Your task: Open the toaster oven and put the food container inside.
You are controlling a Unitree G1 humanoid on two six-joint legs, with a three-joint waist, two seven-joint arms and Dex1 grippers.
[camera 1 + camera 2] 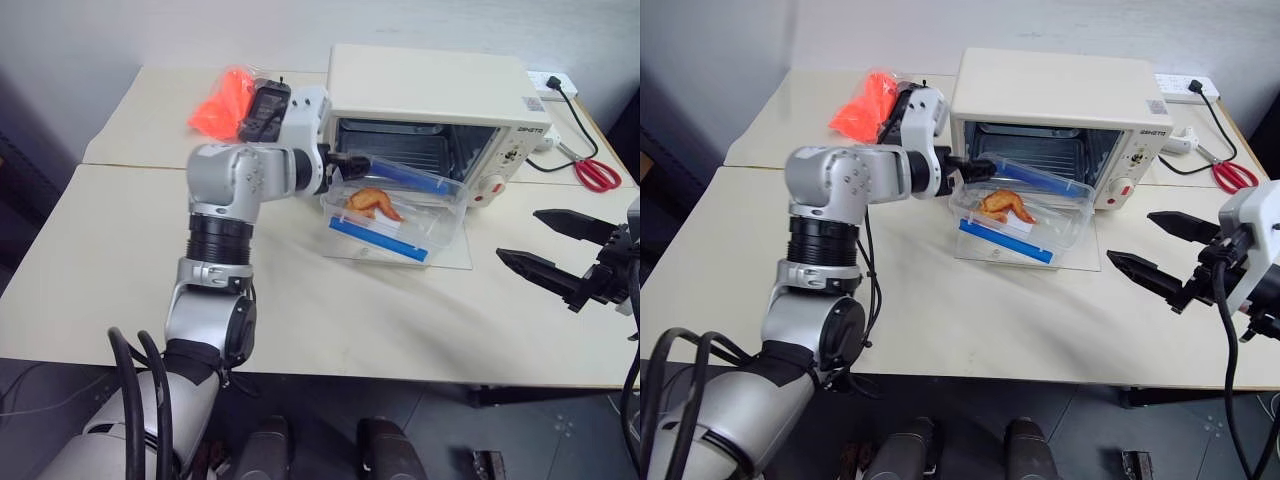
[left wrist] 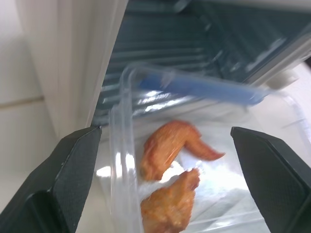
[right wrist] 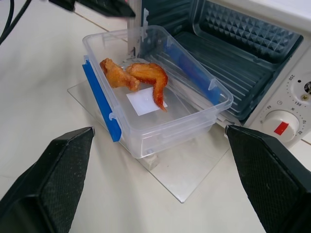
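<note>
Both my grippers, left (image 1: pixel 345 160) and right (image 1: pixel 545 243), gape open, empty; one food container (image 3: pixel 155 102) with two wings sits on one toaster oven's (image 1: pixel 440 100) lowered door.

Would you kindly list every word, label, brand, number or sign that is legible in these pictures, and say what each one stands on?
Grey brand word on the front panel of the cream-white boxy toaster oven: too small to read.
Dial numbers around the oven's white knob with red mark: too blurred to read.
Small sticker on the oven's top: unreadable.
White label in the clear rectangular plastic food container: blank.
</note>
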